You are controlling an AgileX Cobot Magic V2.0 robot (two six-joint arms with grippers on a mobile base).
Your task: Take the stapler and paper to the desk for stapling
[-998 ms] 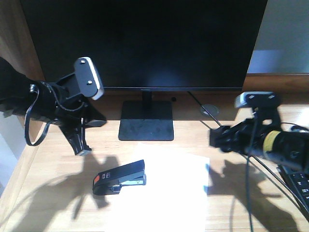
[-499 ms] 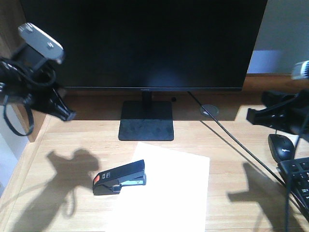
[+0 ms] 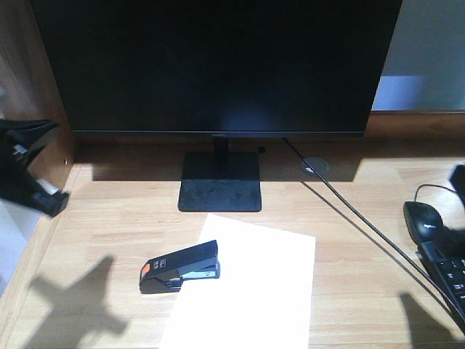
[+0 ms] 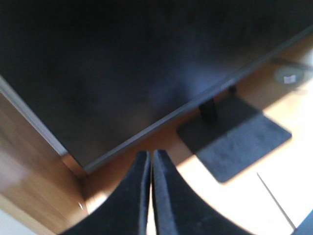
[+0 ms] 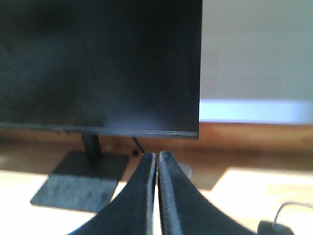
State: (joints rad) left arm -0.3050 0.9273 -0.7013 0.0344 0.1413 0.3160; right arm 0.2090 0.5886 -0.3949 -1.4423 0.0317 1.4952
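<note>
In front of the monitor stand (image 3: pixel 220 182), the stapler (image 3: pixel 180 267) is lying on the surface (image 3: pixel 109 218) with its nose overlapping the left edge of the paper (image 3: pixel 254 291). The left gripper (image 4: pixel 150 171) and right gripper (image 5: pixel 157 169) are both showing jaws pressed together, holding nothing. Stapling well probably means sliding a sheet corner fully into the channel before pressing down.

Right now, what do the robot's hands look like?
Both are black. The left hand has two long, smooth fingers that curve to thin tips with a slim gap between them. The right hand looks the same, with faint ridges on its inner edges. No cables show.
</note>
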